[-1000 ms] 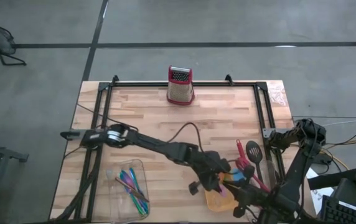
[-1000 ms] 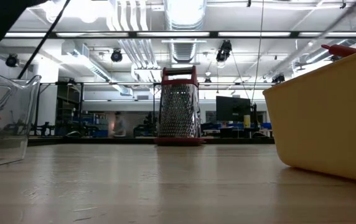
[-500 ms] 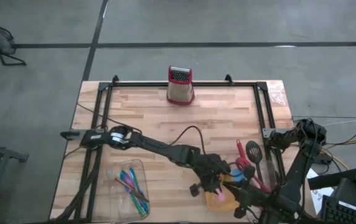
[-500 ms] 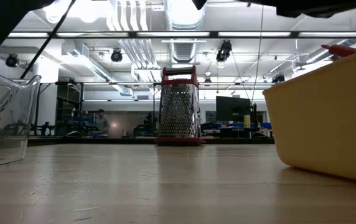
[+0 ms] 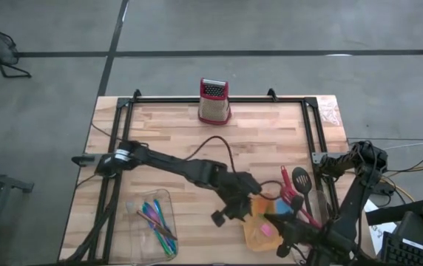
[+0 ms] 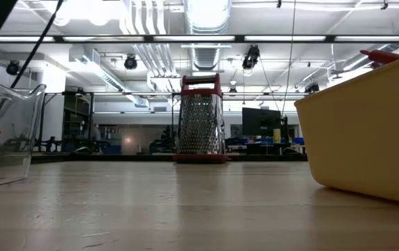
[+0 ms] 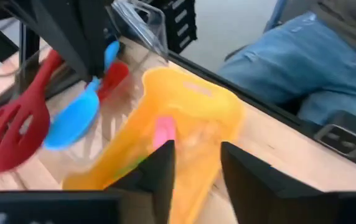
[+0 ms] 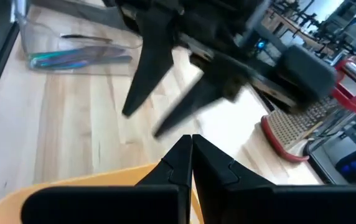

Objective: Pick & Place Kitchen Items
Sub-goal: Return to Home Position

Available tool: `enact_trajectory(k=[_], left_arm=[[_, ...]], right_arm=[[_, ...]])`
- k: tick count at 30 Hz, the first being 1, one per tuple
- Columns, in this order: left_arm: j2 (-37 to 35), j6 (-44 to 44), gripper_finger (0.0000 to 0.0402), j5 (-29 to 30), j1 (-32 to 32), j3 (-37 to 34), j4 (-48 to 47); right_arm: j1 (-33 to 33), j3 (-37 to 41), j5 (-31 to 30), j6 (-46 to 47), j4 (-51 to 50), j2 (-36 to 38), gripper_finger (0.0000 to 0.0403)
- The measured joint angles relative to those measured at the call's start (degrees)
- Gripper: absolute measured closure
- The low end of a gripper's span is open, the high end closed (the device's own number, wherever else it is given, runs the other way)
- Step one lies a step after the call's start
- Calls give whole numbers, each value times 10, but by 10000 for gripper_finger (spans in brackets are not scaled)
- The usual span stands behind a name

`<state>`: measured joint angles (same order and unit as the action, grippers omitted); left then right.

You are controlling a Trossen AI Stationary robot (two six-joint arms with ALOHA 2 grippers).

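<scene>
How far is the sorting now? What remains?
Nearly finished. Sticks lie in the left clear bin, spoons in the right clear bin, the pink spatula in the yellow bin. The left gripper is open, empty, beside that bin; the right gripper waits shut nearby. Only the grater stands loose, so probably only parking both arms remains.

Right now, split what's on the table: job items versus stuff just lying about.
Job: sticks, pink spatula, blue spoon, red spatula, black spoon, yellow bin, left clear tray.
Lying about: grater.
</scene>
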<state>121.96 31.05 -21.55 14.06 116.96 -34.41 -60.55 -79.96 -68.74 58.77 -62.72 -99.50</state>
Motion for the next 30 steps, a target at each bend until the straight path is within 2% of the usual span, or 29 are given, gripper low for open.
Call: enact_trajectory(k=[3, 6, 7, 15, 19, 22, 27, 30], left_arm=[[-46, -10, 316, 0, -1, -41, -11], [-104, -12, 382, 6, -4, -110, -6], [-126, -20, 390, 6, -6, -138, 0], [-333, -61, 396, 15, -29, -405, 135], [-432, -88, 394, 17, -46, -513, 187], [-506, -98, 397, 39, -58, -570, 205], [-608, -118, 397, 47, -81, -645, 205], [-657, -131, 395, 47, -93, -678, 214]], right_arm=[[13, 1, 4, 15, -4, 3, 394], [42, 5, 37, 21, -4, 10, 394], [54, 6, 43, 17, -5, 12, 394], [139, 11, 72, -104, 11, 58, 394], [193, 28, 99, -216, 83, 108, 395], [249, 68, 171, -351, 217, 154, 395], [373, 171, 429, -557, 483, 229, 395], [448, 230, 541, -619, 574, 273, 395]])
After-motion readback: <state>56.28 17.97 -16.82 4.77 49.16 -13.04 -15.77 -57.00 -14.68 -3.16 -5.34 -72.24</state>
